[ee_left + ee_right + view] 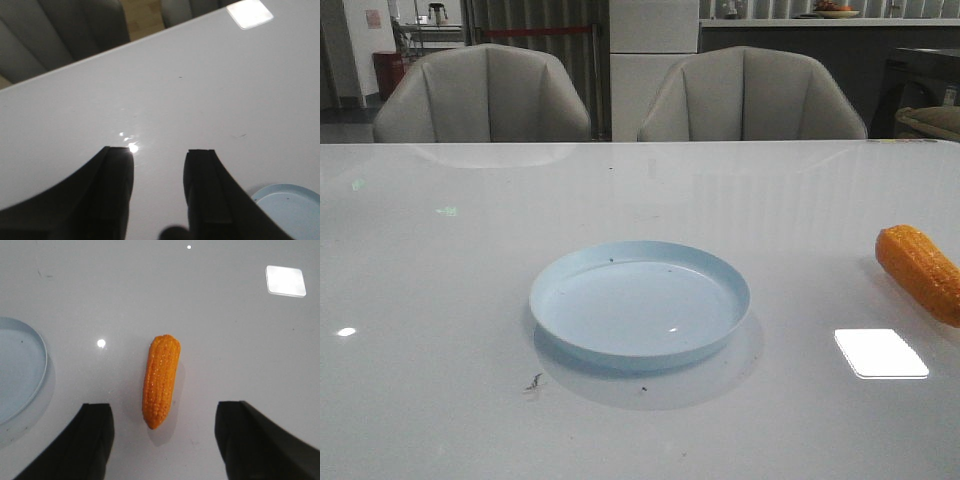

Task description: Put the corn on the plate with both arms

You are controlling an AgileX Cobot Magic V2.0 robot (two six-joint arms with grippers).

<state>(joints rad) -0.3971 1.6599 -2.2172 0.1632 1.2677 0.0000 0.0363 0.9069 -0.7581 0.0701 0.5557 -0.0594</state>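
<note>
My left end effector (159, 155), a black two-fingered clamp with blunt squared tips, hangs above the surface with its two fingers (200, 165) parted and nothing between them. My right end effector (163, 412), the same black two-fingered build, is spread wider, its fingers (97, 412) standing well apart and gripping nothing; it too hovers above the surface without touching it. Neither of my arms shows in the front view, so their pose beyond the fingers cannot be told.
</note>
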